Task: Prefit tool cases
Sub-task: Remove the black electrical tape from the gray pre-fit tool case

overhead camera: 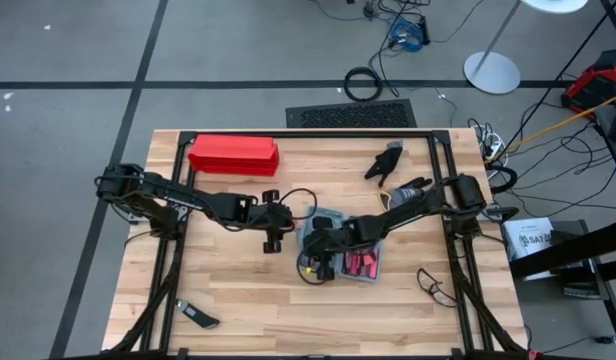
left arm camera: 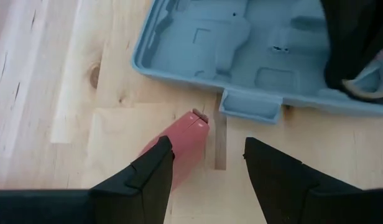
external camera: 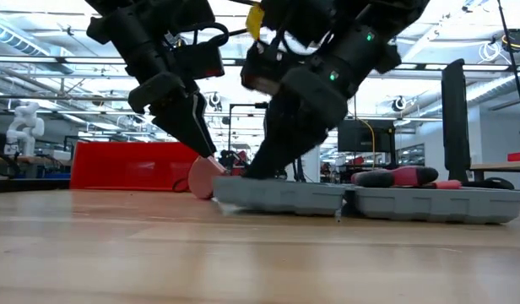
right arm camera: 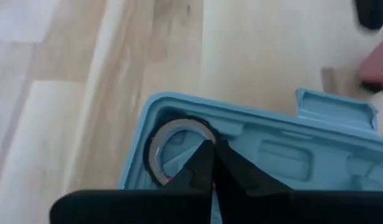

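Observation:
The blue-grey tool case [overhead camera: 343, 245] lies open and flat mid-table. Its empty half [left arm camera: 241, 50] is toward the left, its latch tab [left arm camera: 250, 104] on the wood. The other half [external camera: 437, 203] holds red-and-black tools [external camera: 395, 176]. My right gripper [right arm camera: 211, 149] is shut, its tips down in a corner recess of the empty half at a grey ring [right arm camera: 170, 143]. My left gripper [left arm camera: 207, 162] stands open just left of the case, over the table. A pink piece [left arm camera: 182, 146] lies by one of its fingers. My right gripper's shut fingertips [right arm camera: 204, 155] come slanting down from the right into the empty half's corner recess, meeting the ring's rim [right arm camera: 179, 124]. The fingers hide whether the rim is pinched between them. Whether my left gripper's finger [left arm camera: 151, 171] touches the pink piece, I cannot tell.
A long red box [overhead camera: 233, 155] sits at the far left of the table. A black glove [overhead camera: 388, 165] lies toward the far edge, a small dark tool [overhead camera: 198, 318] near the front left, and a pair of glasses at the front right.

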`<state>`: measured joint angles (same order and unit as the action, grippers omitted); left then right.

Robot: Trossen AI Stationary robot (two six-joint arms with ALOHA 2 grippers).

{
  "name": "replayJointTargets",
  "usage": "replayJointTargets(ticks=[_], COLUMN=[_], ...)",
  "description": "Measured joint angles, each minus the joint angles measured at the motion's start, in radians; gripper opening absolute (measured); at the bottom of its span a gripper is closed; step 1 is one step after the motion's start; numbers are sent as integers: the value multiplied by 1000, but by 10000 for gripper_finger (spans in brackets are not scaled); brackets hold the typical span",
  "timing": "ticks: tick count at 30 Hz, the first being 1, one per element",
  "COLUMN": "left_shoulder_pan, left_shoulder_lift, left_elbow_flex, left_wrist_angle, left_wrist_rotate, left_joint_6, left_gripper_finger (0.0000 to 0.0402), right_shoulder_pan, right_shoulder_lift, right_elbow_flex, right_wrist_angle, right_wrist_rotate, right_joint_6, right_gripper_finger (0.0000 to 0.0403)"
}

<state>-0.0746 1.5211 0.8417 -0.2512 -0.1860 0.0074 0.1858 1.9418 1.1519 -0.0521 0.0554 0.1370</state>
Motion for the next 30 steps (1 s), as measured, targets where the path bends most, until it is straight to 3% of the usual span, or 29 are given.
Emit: replayJointTargets(ticks=[12,18,25,30], left_shoulder_pan=[0,0,-6,-21], left_shoulder_lift=[0,0,-19,-121], left_elbow_flex=[0,0,0,6], left_wrist_angle=[5,11,-12,-38], left_wrist_rotate=[-1,-5,-37,-109], left_joint_6=[-2,-2,-2,9], left_gripper_finger=[203,203,203,203], right_shoulder_pan=[13,28,48,31], right_shoulder_lift=[-20,-21,-23,6], right_elbow_flex=[1,125,170,171], right_wrist_angle=[1,-304,-222,-104], right_wrist_rotate=[77,119,79,70], right_joint_6=[-29,-64,-123,-147], right_gripper_finger=[0,0,0,0])
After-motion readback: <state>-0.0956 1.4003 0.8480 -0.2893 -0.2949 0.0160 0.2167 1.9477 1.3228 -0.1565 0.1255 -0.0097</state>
